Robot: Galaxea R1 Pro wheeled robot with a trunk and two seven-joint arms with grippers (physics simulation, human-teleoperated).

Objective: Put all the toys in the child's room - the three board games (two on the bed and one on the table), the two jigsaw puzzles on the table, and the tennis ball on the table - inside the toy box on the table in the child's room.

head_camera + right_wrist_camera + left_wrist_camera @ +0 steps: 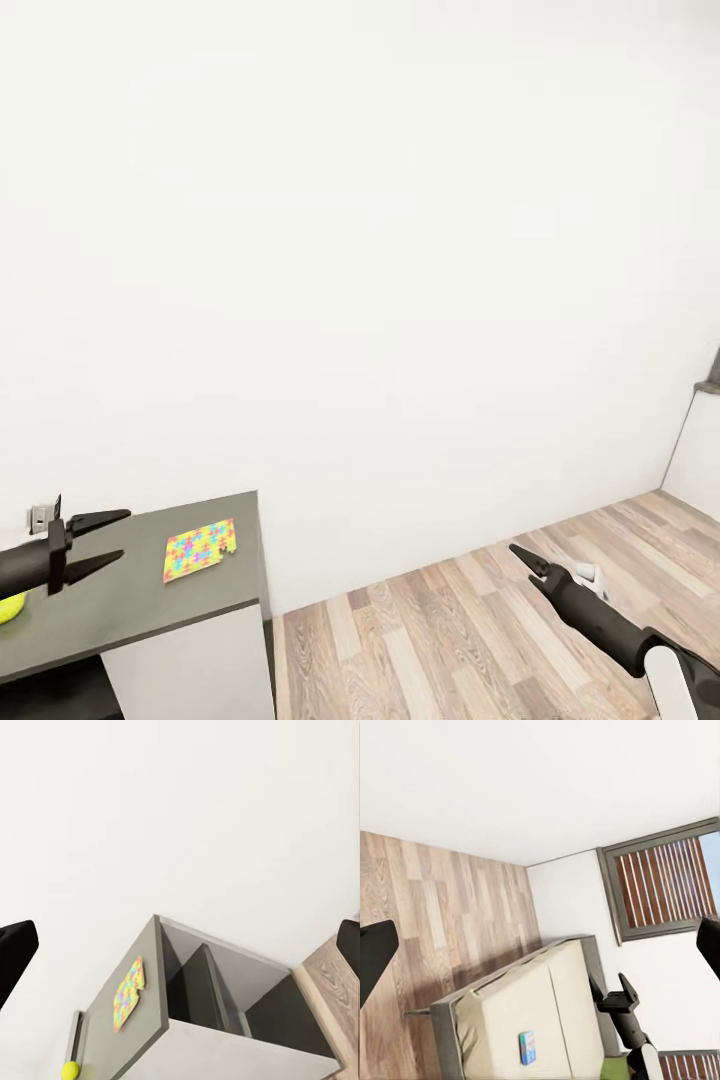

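Observation:
One jigsaw puzzle (200, 550), a thin multicoloured square, lies on the dark grey section of the table (130, 600) at the lower left. The tennis ball (9, 607) sits on the same top at the picture's left edge, just below my left gripper (125, 533), which hovers open and empty above the table. My right gripper (521, 563) hangs open and empty over the wood floor, well right of the table. The right wrist view looks at the puzzle (129, 994) and ball (70, 1070). In the left wrist view a small blue board game (526, 1047) lies on the bed (502, 1020).
A plain white wall (360, 250) stands right behind the table. Wood-plank floor (450, 630) stretches to the right of the table's white end panel (190, 665). The table has open dark shelves (225, 997) underneath. A dark-framed window (667, 877) is behind the bed.

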